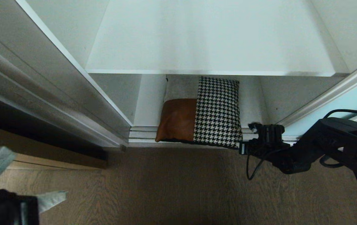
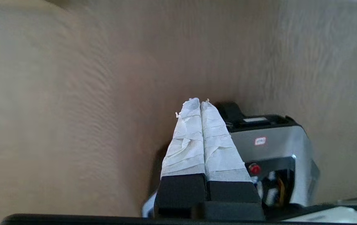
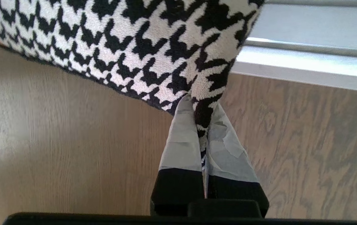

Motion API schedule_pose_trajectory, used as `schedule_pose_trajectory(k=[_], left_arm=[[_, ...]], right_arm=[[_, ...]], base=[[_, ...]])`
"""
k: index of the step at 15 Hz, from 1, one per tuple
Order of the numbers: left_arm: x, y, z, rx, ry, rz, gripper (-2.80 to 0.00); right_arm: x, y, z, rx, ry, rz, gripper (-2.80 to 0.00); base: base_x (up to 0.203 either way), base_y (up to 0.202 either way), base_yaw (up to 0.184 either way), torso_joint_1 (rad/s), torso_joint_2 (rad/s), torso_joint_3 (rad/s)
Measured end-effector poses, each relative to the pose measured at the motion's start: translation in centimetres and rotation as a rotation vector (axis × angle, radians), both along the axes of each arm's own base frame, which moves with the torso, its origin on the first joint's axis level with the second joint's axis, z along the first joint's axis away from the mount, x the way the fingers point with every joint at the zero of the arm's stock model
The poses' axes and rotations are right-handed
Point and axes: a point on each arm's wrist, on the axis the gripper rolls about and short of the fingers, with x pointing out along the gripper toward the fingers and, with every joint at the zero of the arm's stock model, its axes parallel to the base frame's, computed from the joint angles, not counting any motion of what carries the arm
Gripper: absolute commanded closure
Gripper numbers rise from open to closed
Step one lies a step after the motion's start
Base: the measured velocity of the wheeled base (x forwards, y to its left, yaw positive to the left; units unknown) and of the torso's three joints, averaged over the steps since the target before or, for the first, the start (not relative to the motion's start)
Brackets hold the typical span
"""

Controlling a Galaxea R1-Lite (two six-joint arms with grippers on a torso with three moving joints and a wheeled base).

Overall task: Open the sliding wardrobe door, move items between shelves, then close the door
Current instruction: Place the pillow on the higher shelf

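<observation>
Pinching houndstooth corner of patchwork pillow (image 3: 153, 47), right gripper (image 3: 202, 117) at bottom shelf (image 1: 141, 106) edge. Door open already. Next: lift onto upper shelf (image 1: 209, 47). Left gripper (image 2: 201, 106) pressed together, empty.

From the head we look down into the wardrobe; our right wrist view sits close on the pillow (image 3: 153, 47), shared with it; the left faces floor (image 2: 56, 109).
</observation>
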Motion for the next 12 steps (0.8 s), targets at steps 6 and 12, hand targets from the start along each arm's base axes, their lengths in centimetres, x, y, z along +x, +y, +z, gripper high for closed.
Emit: schedule_pose_trajectory(k=[6,12], left_arm=[[11.1,-2.4,-7.7,0.043,0.017,-0.027,0.0],[16.2,-5.8,-13.2,0.065,-0.06,-0.07,0.0]], right_arm=[[-0.3,0.9,-0.2,-0.001,0.008,0.021,0.0],[-0.4,0.8,-0.3,-0.005,0.01,0.026,0.0]], base=[[0.0,0.0,0.0,0.0,0.0,0.0],[0.0,0.0,0.0,0.0,0.0,0.0]])
